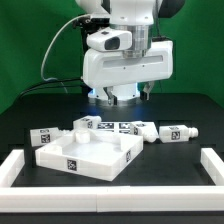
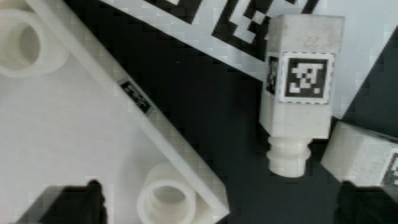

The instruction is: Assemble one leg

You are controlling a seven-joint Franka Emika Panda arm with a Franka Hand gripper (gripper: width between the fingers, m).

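My gripper [image 1: 118,97] hangs open and empty above the parts at the back of the table. Several legs, small white pegs with black-and-white tags, lie in a row behind the large white square tray-like piece [image 1: 85,152]: one at the exterior view's left [image 1: 45,138], one at its right [image 1: 176,132]. In the wrist view one leg [image 2: 299,90] lies beside the tray piece's rim [image 2: 134,100], its ribbed end pointing toward my gripper [image 2: 228,206]. The dark fingertips [image 2: 71,205] stand wide apart over the table beside the tray piece's rim.
A white raised border runs along the exterior view's left [image 1: 18,165], right [image 1: 210,165] and front [image 1: 110,203]. Another leg's end [image 2: 365,160] lies close to the first. The marker board [image 2: 214,20] lies beyond the leg. The table is black.
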